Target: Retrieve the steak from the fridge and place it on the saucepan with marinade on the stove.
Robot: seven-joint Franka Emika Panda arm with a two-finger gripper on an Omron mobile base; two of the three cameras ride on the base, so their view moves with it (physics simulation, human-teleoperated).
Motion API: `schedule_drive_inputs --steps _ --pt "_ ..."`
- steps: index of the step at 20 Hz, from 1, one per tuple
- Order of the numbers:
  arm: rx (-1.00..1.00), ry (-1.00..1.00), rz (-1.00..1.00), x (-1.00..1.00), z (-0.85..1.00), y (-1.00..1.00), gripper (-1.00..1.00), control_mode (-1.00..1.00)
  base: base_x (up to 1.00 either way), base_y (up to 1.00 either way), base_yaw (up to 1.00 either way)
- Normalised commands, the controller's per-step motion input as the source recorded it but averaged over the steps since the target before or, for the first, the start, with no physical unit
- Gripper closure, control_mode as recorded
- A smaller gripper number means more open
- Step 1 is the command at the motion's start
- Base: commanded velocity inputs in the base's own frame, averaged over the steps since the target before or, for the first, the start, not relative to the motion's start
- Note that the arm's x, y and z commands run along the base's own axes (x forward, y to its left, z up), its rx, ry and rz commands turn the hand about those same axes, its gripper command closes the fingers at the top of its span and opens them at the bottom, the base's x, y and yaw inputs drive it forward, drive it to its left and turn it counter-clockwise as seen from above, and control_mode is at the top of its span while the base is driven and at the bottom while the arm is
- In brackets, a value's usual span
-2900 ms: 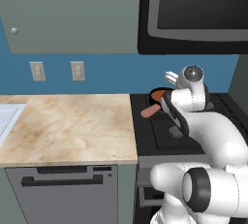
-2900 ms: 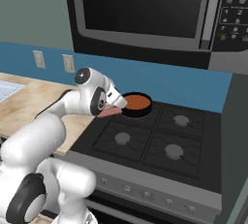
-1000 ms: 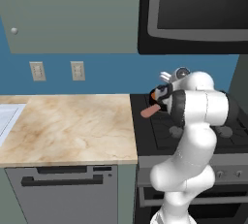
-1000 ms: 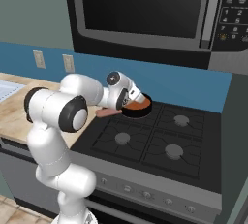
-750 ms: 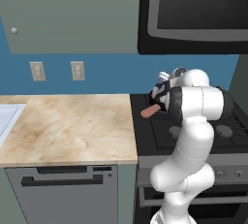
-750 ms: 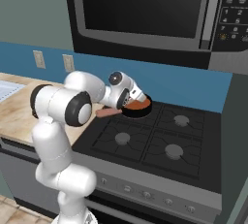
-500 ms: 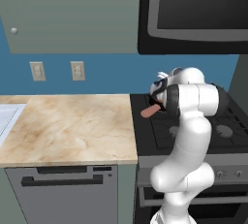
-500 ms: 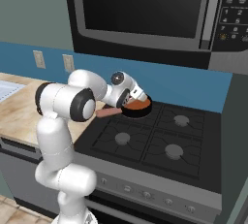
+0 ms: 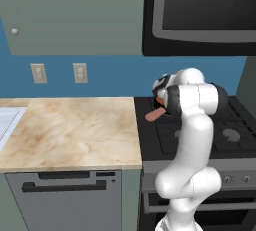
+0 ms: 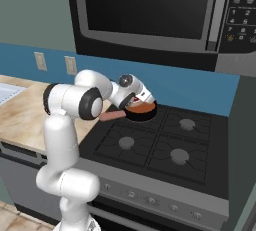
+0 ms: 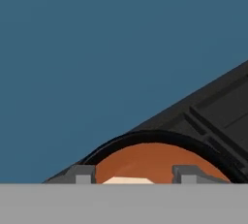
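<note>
The black saucepan (image 10: 142, 111) sits on the back left burner of the stove (image 10: 165, 145), its pinkish handle (image 10: 112, 116) pointing left. Orange-brown marinade (image 10: 145, 108) lies inside its rim. My gripper (image 10: 134, 102) hangs tilted just over the pan. In the hand view the gripper (image 11: 135, 175) shows two grey fingertips (image 11: 85, 174), and between them is the pale rim of the steak (image 11: 128, 181), with the marinade (image 11: 155, 160) right behind it. In the left base view the gripper (image 9: 160, 97) is above the pan handle (image 9: 153, 115). The fridge is out of view.
A black microwave (image 10: 150, 15) hangs low over the stove. A marble counter (image 9: 75, 130) runs to the left of the cooktop, with a dishwasher (image 9: 65, 195) under it. The blue wall (image 11: 97, 48) stands close behind the pan. The other burners (image 10: 180, 157) are bare.
The arm's elbow has swung further to the left. The hand has moved right from the pan's left edge to over the pan, and the jaws have kept almost the same width.
</note>
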Motion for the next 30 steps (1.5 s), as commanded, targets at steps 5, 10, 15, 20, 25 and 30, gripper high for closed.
schedule_drive_inputs --steps 5,10,15,20,25,30 --pt "0.00 0.00 0.04 0.20 -0.14 -0.26 1.00 -1.00 0.00 0.00 0.00" --pt "0.00 0.00 0.03 0.05 -0.23 -0.17 1.00 -1.00 0.00 0.00 0.00" --pt "0.00 0.00 0.00 0.00 -0.32 -0.01 1.00 -1.00 0.00 0.00 0.00" --pt "0.00 0.00 0.00 0.00 -0.27 0.00 1.00 -1.00 0.00 0.00 0.00" --pt "0.00 0.00 0.00 0.08 -0.14 0.00 1.00 -1.00 0.00 0.00 0.00" --pt "0.00 0.00 0.00 0.18 0.00 0.00 1.00 -1.00 0.00 0.00 0.00"
